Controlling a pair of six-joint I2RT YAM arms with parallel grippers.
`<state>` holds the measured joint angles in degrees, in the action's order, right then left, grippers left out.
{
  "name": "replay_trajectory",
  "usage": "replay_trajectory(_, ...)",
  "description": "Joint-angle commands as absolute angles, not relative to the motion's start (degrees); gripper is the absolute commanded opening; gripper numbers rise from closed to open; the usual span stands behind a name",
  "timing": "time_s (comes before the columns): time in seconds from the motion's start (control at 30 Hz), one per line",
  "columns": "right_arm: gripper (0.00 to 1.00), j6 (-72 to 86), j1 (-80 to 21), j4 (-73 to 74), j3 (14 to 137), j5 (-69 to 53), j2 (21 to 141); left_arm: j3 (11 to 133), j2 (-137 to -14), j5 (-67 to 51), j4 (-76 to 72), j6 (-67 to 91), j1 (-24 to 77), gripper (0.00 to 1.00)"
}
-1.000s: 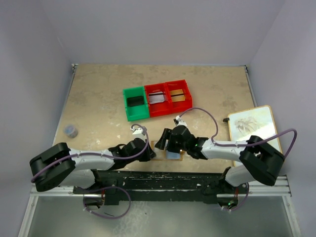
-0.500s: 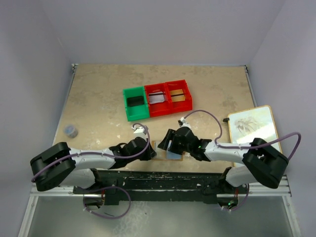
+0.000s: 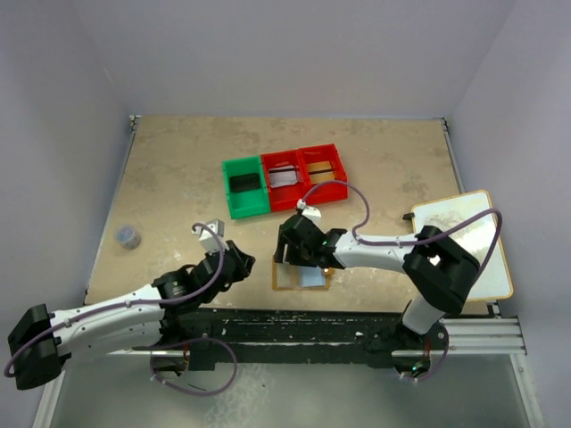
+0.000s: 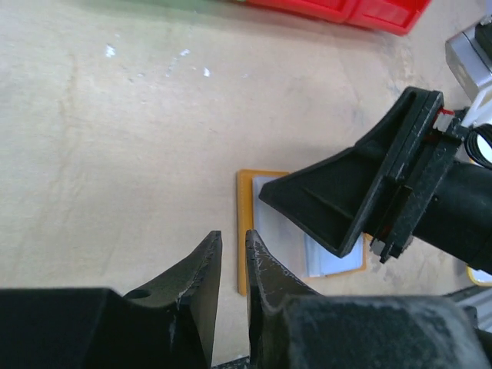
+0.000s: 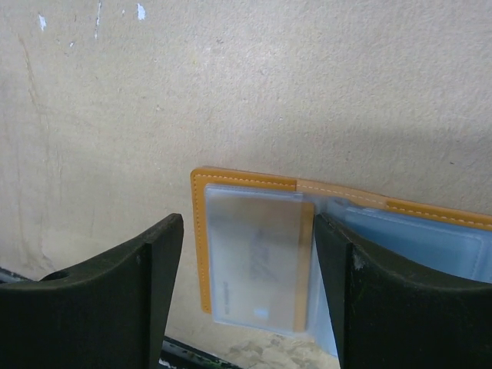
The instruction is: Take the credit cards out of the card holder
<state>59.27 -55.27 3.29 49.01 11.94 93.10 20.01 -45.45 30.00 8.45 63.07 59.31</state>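
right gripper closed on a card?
No: the right gripper has its fingers apart, straddling one half of the open card holder, a pale grey card inside its pocket.

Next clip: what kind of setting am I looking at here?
Most likely a robot lab test cell: a table boxed in by plain walls, two arms fixed to a metal rail at its near edge, and coloured plastic bins laid out.
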Motion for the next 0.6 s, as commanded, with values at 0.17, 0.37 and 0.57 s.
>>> replay_trajectory(0.17, 0.72, 57.74, -58.61, 15.21, 54.90, 18.42, 99.44, 20.96, -44.74, 35.78, 16.63, 64.30, 59.33, 0.17)
replay_trajectory(0.37, 0.74, 57.92, -59.31, 18.30, 57.44, 19.47, 99.09, 21.91, -45.93, 35.51, 16.58, 63.82, 59.32, 0.17)
replay_trajectory(0.57, 0.75, 57.52, -60.69, 23.30, 61.06, 22.45, 96.98, 22.28, -45.44, 35.71, 16.95, 63.68, 59.33, 0.17)
